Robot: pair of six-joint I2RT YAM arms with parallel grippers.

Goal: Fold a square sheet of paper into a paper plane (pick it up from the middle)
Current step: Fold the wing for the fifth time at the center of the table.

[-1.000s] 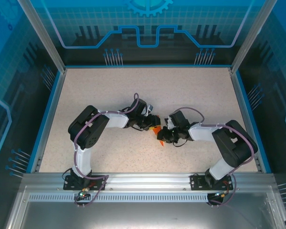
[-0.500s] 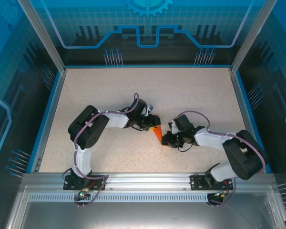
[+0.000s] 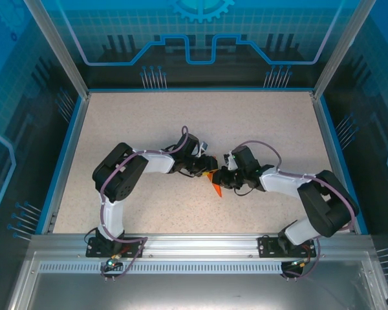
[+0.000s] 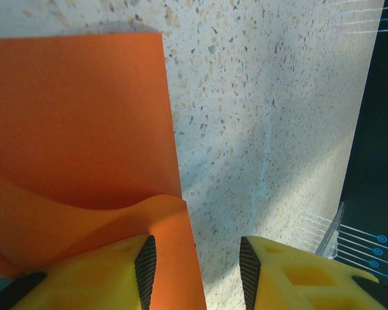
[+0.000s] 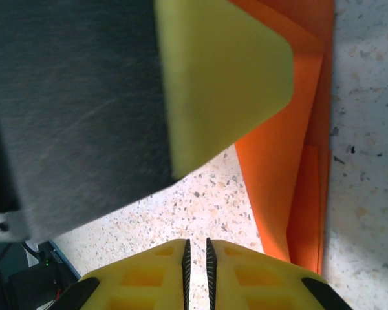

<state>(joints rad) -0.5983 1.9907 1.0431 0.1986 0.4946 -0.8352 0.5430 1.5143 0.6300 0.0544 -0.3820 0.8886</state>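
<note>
Left claw [image 4: 197, 258]: jaws part-open, clamping nothing. 1 yellow finger [image 4: 97, 274] sits at the paper's lifted flap, and speckled table [image 4: 265, 129] shows in the gap. Right claw [image 5: 195, 250]: jaws nearly together, nothing seen between them, just beside the folded edge. Orange paper [image 4: 77, 116] lies mid-table between the 2 claws. It is a layered wedge, thin and matte, with 1 flap bulging up. Step looks like mid-fold creasing. Next move likely needs the flap pressed flat and the crease sharpened without sliding the sheet.
</note>
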